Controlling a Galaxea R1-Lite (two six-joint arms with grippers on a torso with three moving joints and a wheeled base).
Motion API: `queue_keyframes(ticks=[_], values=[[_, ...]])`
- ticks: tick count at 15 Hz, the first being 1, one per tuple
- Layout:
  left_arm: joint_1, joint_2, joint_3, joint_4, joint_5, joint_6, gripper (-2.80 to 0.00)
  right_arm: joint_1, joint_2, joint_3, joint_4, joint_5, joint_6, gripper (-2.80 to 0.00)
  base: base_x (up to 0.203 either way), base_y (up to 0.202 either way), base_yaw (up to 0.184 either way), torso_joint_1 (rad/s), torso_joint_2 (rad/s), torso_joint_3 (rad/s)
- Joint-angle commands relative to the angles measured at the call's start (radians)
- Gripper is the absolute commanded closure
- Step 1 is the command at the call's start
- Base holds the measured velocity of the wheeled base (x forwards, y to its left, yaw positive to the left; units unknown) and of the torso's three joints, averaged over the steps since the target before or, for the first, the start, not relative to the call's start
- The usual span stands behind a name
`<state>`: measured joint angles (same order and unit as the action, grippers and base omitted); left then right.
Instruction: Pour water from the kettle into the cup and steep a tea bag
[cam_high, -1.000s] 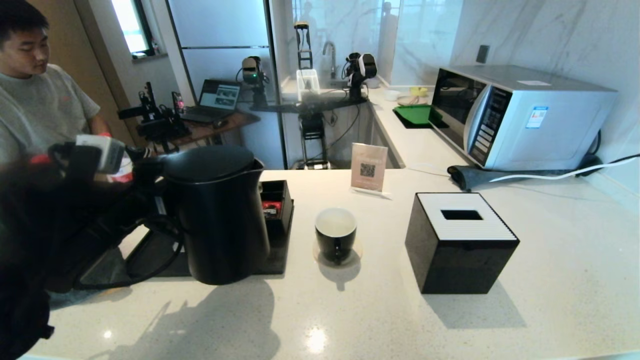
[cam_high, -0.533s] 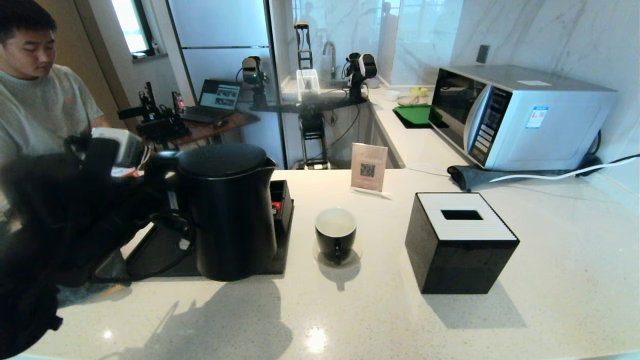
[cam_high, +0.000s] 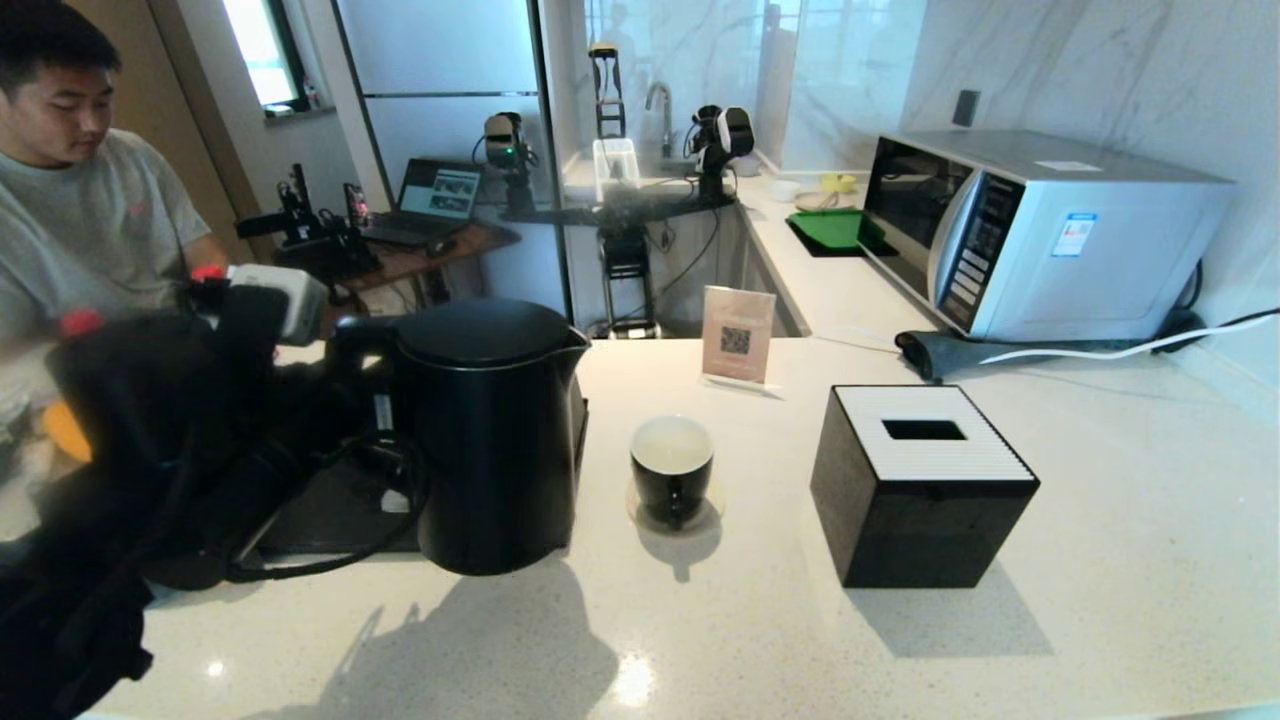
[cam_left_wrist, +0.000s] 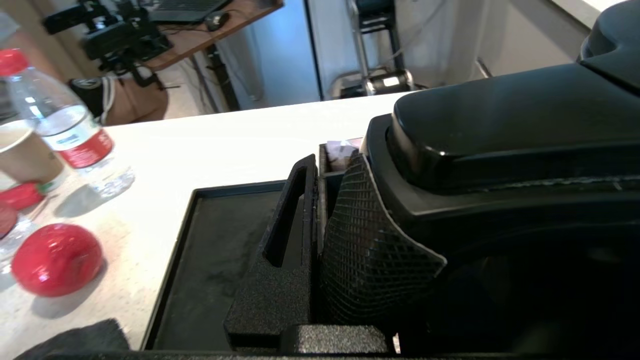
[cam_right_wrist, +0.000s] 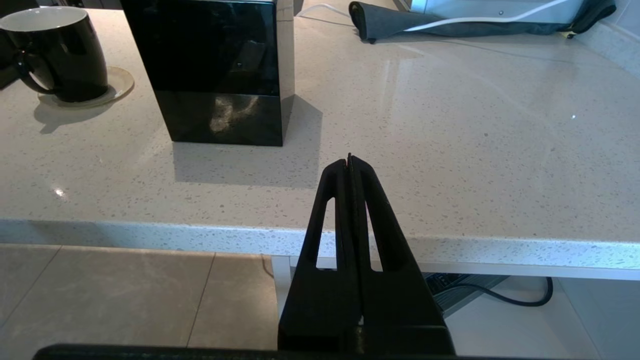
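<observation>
Kettle (cam_high: 495, 435): matte black, upright, lid on, carried clear of its black tray (cam_high: 330, 510) at the left of the table (cam_high: 800, 640). Spout toward the cup, handle toward the robot's left.

Left pincer (cam_left_wrist: 320, 225): clamped on the kettle handle, one meshed fingertip (cam_left_wrist: 370, 250) pressed to the handle's side in the left wrist view; arm dark and bulky at the left of the head view.

Cup (cam_high: 672, 468): black with white inside, on a small round coaster (cam_high: 700, 515), just beside the kettle on the side of the robot's right. Apart from the kettle, a narrow strip of table between. No water visible in it from here; cannot tell for sure.

Relation governing the pour, as judged: cup lying straight off the spout side, lower than the spout; kettle's long axis vertical, so needing a short carry toward the cup, then a tilt over the rim.

Right pincer (cam_right_wrist: 350, 165): fingers pressed together, empty, parked at the table's near edge, well apart from the cup. Left arm the nearer.

Tea bag: not made out anywhere.

Black tissue box (cam_high: 925, 485): beyond the cup, out of the path.
</observation>
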<state>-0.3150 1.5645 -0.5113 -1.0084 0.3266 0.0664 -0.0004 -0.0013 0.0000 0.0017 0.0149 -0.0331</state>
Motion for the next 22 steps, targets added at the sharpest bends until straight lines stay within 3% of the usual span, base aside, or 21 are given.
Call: queue_keyframes(ticks=[1,11,22], values=[[-0.018,-0.004,-0.001,0.027,0.006,0.001,0.00,0.000,0.001,0.000,0.000,0.000,-0.001,0.00,0.000,0.000,0.000,0.000,0.00,0.000],[-0.027,0.006,-0.017,0.048,0.026,0.027,0.00,0.000,0.001,0.000,0.000,0.000,-0.001,0.00,0.000,0.000,0.000,0.000,0.00,0.000],[-0.022,0.005,-0.052,0.166,0.026,0.042,0.00,-0.001,0.001,0.000,0.000,0.001,-0.001,0.00,0.000,0.000,0.000,0.000,0.00,0.000]])
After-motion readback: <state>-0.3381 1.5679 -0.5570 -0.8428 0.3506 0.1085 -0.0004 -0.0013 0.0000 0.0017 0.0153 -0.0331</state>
